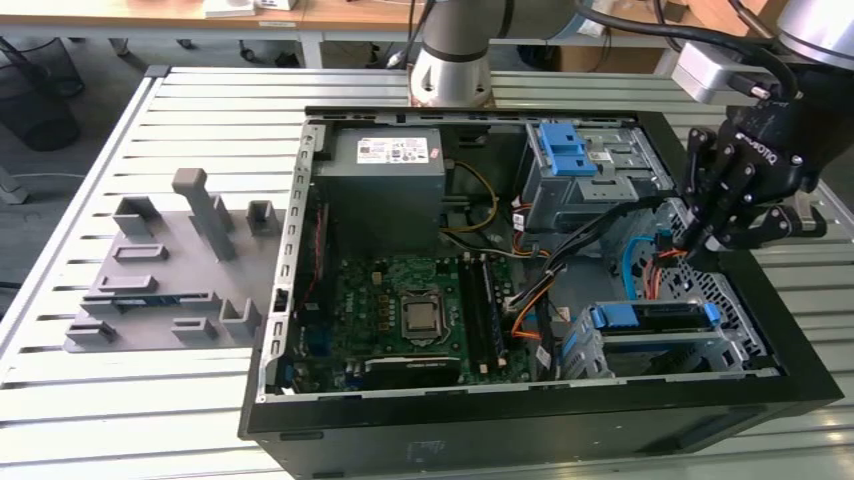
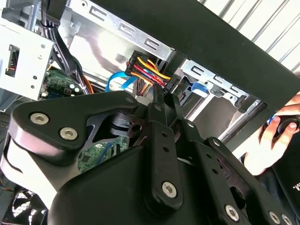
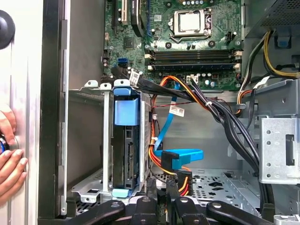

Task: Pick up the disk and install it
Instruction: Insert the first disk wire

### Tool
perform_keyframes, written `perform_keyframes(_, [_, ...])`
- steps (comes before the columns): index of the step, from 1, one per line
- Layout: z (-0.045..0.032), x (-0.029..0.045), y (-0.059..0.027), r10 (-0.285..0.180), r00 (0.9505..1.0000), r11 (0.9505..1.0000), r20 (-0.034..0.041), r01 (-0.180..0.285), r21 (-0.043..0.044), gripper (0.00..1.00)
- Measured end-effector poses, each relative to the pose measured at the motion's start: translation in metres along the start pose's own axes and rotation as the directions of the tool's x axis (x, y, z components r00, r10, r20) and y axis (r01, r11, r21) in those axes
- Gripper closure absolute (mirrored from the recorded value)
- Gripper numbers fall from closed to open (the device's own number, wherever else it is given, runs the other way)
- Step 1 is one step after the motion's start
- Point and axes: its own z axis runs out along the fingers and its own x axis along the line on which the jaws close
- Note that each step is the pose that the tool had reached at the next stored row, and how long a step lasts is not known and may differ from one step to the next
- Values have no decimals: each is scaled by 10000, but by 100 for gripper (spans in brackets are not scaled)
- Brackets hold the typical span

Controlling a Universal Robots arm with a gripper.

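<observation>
disk seated in its bay, gripper at the cables

the disk [image 1: 650, 317], in its blue carrier, sits upright in the drive bay at the corner of the open computer case [image 1: 534, 420]. the gripper [image 1: 697, 238] hovers beside that bay, fingers drawn narrow around a black power connector [image 3: 183, 178] with coloured wires. a person's hand [image 3: 9, 159] rests outside the case wall.

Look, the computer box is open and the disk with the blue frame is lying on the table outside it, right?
No. The computer box is open, but the disk with the blue frame sits inside it, slotted in a metal bay, not on the table. The first wrist view shows it.
</observation>
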Motion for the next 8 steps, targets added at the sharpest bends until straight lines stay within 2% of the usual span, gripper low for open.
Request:
perform_keyframes(3, [1, 0, 0, 7, 9999, 10000, -171, -6, 3, 78])
perform_keyframes(8, [1, 0, 0, 11, 9996, 10000, -293, -11, 5, 78])
